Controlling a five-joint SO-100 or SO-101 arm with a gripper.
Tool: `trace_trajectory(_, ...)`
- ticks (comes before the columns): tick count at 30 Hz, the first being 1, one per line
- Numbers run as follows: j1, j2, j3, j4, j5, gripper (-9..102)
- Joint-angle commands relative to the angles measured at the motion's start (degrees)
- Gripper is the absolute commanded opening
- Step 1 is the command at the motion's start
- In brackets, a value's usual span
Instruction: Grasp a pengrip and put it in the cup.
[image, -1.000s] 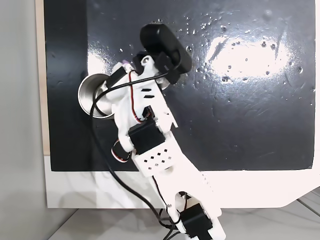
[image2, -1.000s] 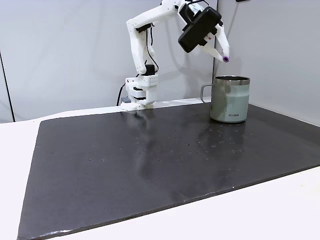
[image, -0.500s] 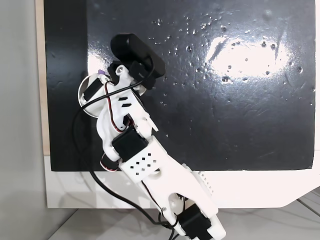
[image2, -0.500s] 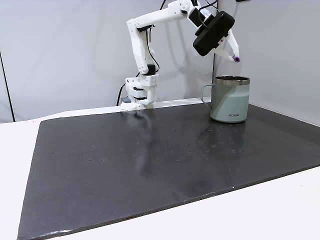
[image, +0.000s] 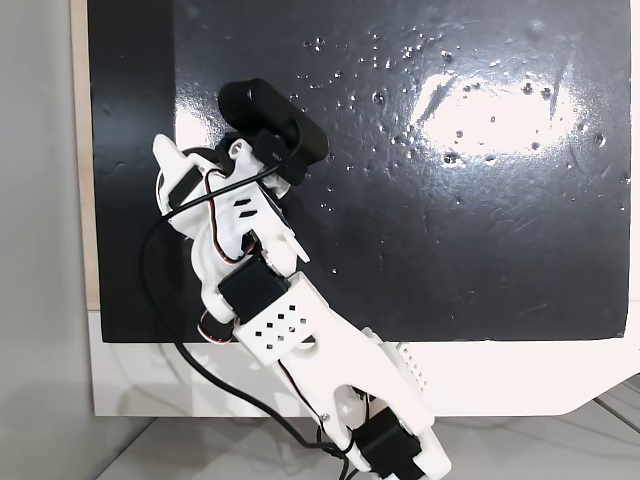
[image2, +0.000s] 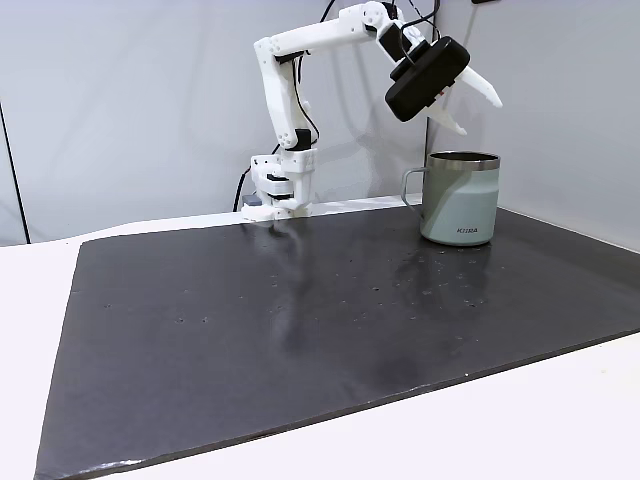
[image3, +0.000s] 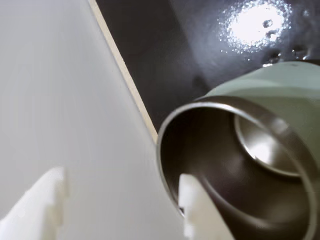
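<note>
cup (image2: 459, 198) directly below tool (image2: 478, 111); tool jaws spread, empty.

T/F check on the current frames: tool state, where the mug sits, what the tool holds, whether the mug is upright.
1. The white two-finger tool hangs open above the mug. True.
2. The grey-green steel mug with a side handle lies tipped on its side. False: it stands upright on the black mat.
3. A lilac ribbed tube is pinched between the tool's fingers. False: nothing shows between them.
4. The mug's handle faces the arm's base in the side fixed view. True.
5. The mug stands mid-mat. False: near an edge.
</note>
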Motion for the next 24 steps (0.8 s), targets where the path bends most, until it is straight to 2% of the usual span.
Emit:
trace_trajectory(1, -0.2, 2.5, 0.1, 0.0, -1.1, 28)
trace_trajectory(24, 2.0, 3.9, 2.5, -0.3, -3.8, 27)
